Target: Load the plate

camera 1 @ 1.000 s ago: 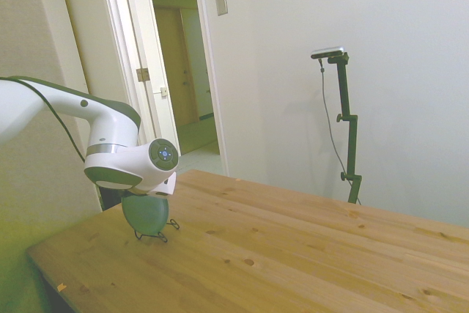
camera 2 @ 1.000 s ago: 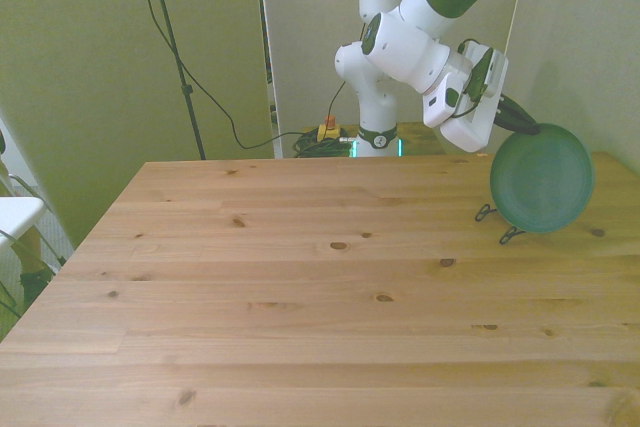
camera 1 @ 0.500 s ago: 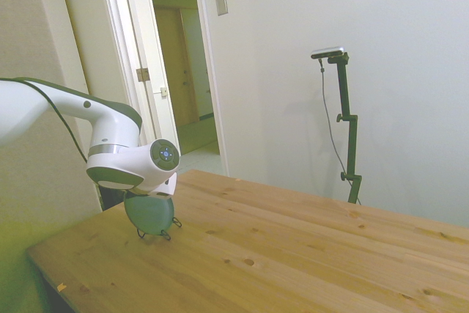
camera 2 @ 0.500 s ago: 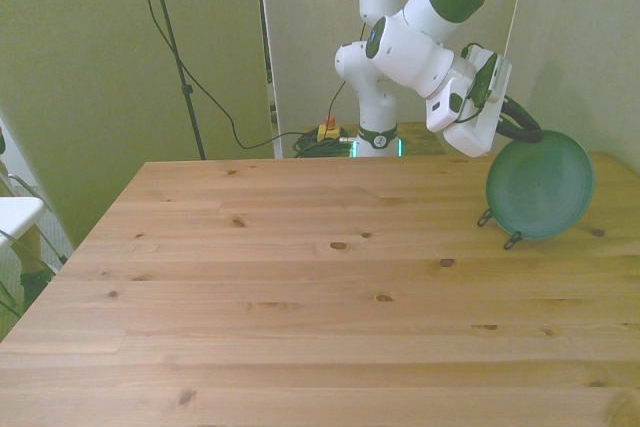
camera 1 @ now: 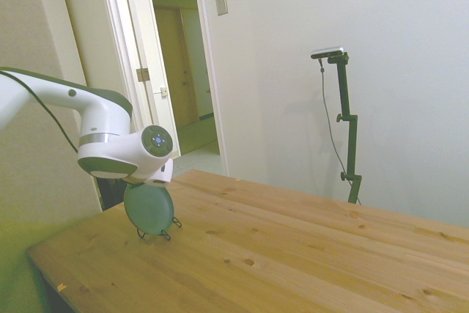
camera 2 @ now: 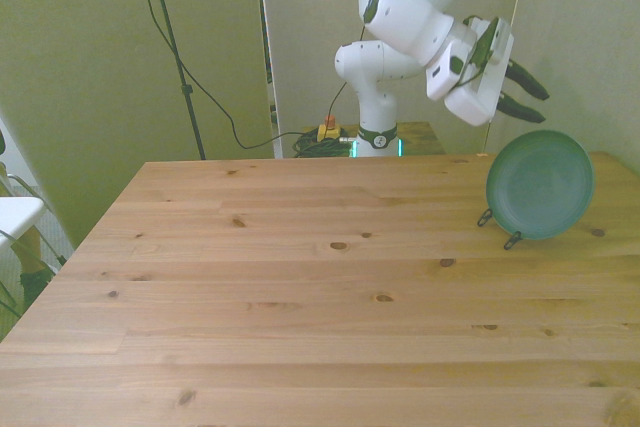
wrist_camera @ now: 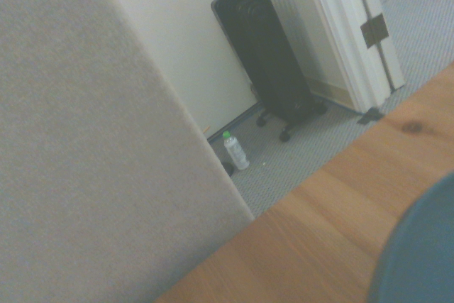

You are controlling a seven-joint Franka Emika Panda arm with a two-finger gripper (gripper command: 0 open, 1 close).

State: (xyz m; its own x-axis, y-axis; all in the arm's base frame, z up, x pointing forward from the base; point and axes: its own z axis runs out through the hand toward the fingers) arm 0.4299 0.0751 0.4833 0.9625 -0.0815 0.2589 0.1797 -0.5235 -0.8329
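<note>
Standing on edge in a small black wire rack (camera 2: 498,228), the plate (camera 2: 540,184) sits near the front view's right edge of the tabletop (camera 2: 300,287), its face turned toward that camera. The gripper (camera 2: 528,93) hangs just above and behind the plate's upper rim, its two dark fingers (camera 2: 524,78) spread apart and holding nothing, clear of the plate.

Nothing else lies on the wooden boards, and no object stands between the gripper and the plate.

In the side view the white wrist housing hides the fingers, and the plate (camera 1: 149,209) shows just beneath it, upright, with the rack's (camera 1: 163,234) feet on the wood near the tabletop's corner. Only the front view shows the fingers open.

The wrist view catches a blurred teal arc of the plate (wrist_camera: 418,253), the tabletop's edge, and beyond it a grey carpet floor (wrist_camera: 312,147) with a black wheeled heater (wrist_camera: 266,54) and a small bottle (wrist_camera: 235,150) with a green cap beside a wall.
</note>
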